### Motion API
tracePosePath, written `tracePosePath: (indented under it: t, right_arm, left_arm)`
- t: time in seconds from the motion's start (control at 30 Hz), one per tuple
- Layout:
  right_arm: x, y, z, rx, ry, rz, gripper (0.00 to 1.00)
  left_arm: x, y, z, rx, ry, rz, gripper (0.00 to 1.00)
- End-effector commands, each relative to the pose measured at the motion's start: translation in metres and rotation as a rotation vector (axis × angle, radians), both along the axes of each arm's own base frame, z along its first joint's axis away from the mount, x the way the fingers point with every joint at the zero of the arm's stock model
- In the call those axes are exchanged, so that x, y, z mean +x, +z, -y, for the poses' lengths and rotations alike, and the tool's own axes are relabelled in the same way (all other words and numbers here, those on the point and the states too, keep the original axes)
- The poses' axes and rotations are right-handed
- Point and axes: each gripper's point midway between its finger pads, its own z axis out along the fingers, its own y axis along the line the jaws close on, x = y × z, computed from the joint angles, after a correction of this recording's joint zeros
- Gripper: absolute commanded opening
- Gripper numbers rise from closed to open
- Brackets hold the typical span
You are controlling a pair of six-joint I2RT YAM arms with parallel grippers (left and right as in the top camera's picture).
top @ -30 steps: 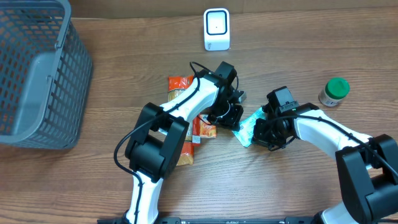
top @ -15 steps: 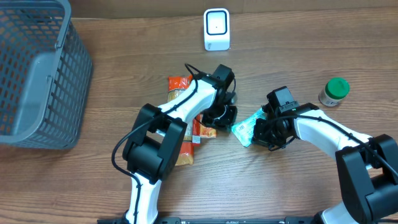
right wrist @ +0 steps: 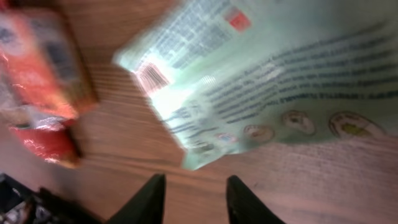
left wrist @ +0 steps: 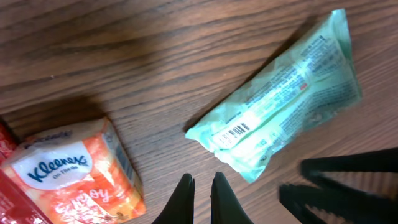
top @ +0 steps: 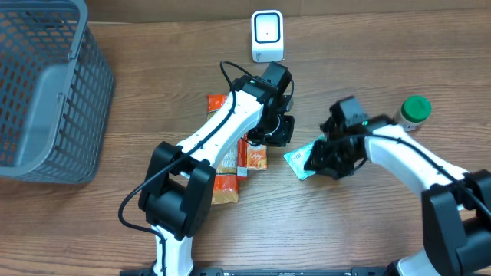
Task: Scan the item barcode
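Overhead: packet [top: 301,161] flat on tabletop [top: 322,226] between both tools, barcode [left wrist: 235,132] up, well apart from scanner [top: 267,36]. Left tool [left wrist: 202,177] clenched, empty, just beside packet. Right tool [right wrist: 196,180] released, poised above packet end, likely pre-grasp.

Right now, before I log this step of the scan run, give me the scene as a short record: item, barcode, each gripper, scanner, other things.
item: mint-green packet, lying flat on the table, held by neither gripper
barcode: facing up, at the packet's end nearer the Kleenex pack
left gripper: shut, empty, beside the packet
right gripper: open, empty, at the packet's edge
scanner: white, at the table's far side, apart from the packet
other: grey basket, green-capped bottle
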Motion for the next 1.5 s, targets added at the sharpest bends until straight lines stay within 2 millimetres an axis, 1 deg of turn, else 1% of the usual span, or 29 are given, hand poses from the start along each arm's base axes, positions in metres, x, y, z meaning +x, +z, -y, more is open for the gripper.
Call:
tracePosePath:
  t: [0.0,0.03,0.1,0.17,0.27,0.37,0.5,0.67,0.8,1.03,1.1,1.3,1.47]
  right_arm:
    - [0.034,0.035,0.018,-0.064,0.002,0.146,0.47]
    - [0.039,0.036,0.027,-0.098,-0.009,0.156,0.50]
    - [0.043,0.036,0.036,-0.114,0.011,0.178,0.57]
    - [0.046,0.035,0.046,-0.120,0.013,0.182,0.58]
    - [0.049,0.030,0.060,-0.133,-0.017,0.170,0.57]
    - [0.050,0.022,0.068,-0.134,-0.024,0.165,0.58]
    - [0.050,0.008,0.069,-0.137,-0.014,0.152,0.57]
    - [0.051,-0.007,0.068,-0.142,-0.012,0.122,0.56]
    - [0.051,-0.015,0.068,-0.145,-0.010,0.105,0.56]
    - [0.050,-0.015,0.066,-0.134,0.014,0.114,0.56]
    - [0.050,-0.015,0.067,-0.134,0.014,0.114,0.56]
    - [0.051,-0.015,0.066,-0.133,0.014,0.114,0.56]
    - [0.050,-0.015,0.066,-0.133,0.015,0.114,0.56]
  left_arm:
    - [-0.006,0.003,0.011,-0.018,-0.010,-0.003,0.04]
    - [-0.008,0.001,0.014,-0.020,-0.018,0.001,0.04]
    - [-0.010,-0.001,0.019,-0.023,-0.033,0.008,0.04]
    - [-0.012,-0.005,0.023,-0.011,-0.027,0.015,0.04]
    - [-0.015,-0.017,0.019,0.050,0.031,0.010,0.04]
    - [-0.022,-0.027,0.023,0.052,0.022,-0.006,0.04]
    - [-0.026,-0.031,0.025,0.063,0.008,-0.007,0.04]
    - [-0.021,-0.033,0.024,0.076,0.012,0.018,0.04]
    - [-0.022,-0.033,0.026,0.085,0.004,0.026,0.04]
    - [-0.024,-0.035,0.028,0.086,0.023,0.018,0.04]
    - [-0.025,-0.038,0.028,0.091,0.028,0.010,0.04]
    - [-0.030,-0.061,0.035,0.077,0.020,-0.051,0.04]
    - [-0.033,-0.066,0.036,0.074,0.018,-0.070,0.04]
